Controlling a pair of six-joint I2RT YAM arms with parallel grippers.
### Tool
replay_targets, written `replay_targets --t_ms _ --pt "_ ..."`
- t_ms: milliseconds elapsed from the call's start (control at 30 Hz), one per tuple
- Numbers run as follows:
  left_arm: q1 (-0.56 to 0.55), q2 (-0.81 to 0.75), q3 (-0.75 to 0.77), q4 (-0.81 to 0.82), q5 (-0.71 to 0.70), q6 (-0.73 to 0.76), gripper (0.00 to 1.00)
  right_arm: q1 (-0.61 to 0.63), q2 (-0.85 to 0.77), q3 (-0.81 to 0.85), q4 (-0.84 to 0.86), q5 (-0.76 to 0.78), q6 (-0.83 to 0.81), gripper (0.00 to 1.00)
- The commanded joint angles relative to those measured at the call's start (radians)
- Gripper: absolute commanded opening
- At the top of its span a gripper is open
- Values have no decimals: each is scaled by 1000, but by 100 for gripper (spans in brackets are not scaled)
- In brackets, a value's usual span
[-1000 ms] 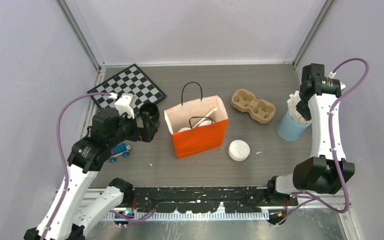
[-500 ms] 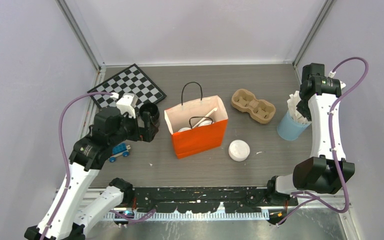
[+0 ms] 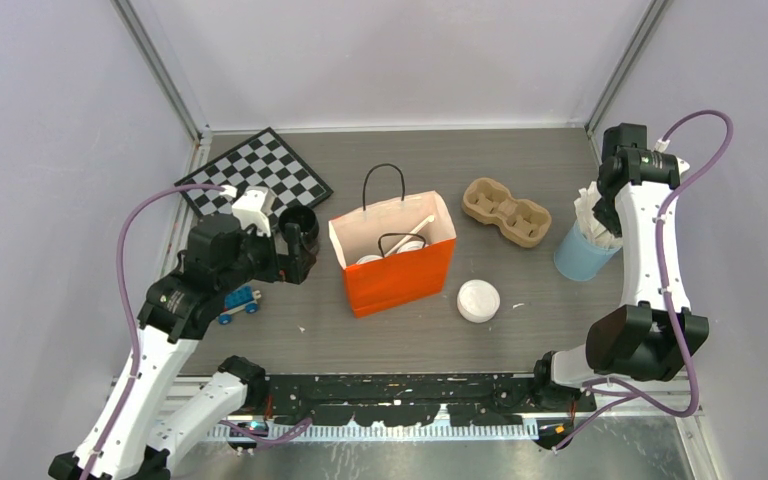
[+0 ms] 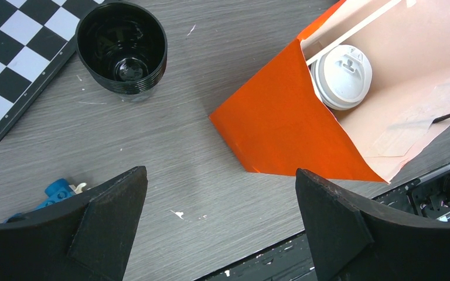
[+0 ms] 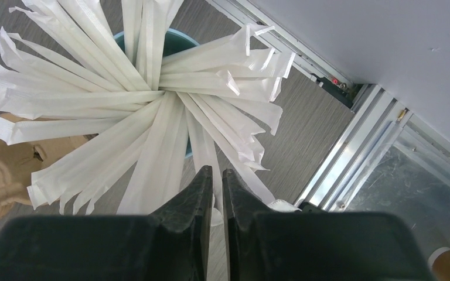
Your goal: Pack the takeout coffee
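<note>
One takeout coffee [image 4: 341, 76] stands lid-up inside the orange bag [image 3: 400, 278], toward its 9 o'clock side; likely light, thin-walled, crushable, so hold the wall under the lid. Left gripper [image 4: 220, 172] hovers, jaws spread, at the bag's 9 o'clock; right gripper [image 5: 217, 172], at 3 o'clock, is nearly shut over the wrapped straws, holding none. Left wrist view shows the sip lid plainly; top view, white slivers only.
</note>
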Motion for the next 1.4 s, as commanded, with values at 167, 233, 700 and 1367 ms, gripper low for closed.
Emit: replay_targets --t_ms 167,233,700,1367 --pt "-4 -35 -4 17 -25 22 100 -4 -32 16 27 -10 -12 0" --pt "-4 -38 -2 17 -26 24 100 -5 -39 23 27 -9 -17 0" --pt "-4 -45 1 25 -13 21 100 -5 -88 138 -3 -18 -18 0" --pt "-4 -41 -4 45 12 4 100 7 -41 648 -59 -150 -63 0"
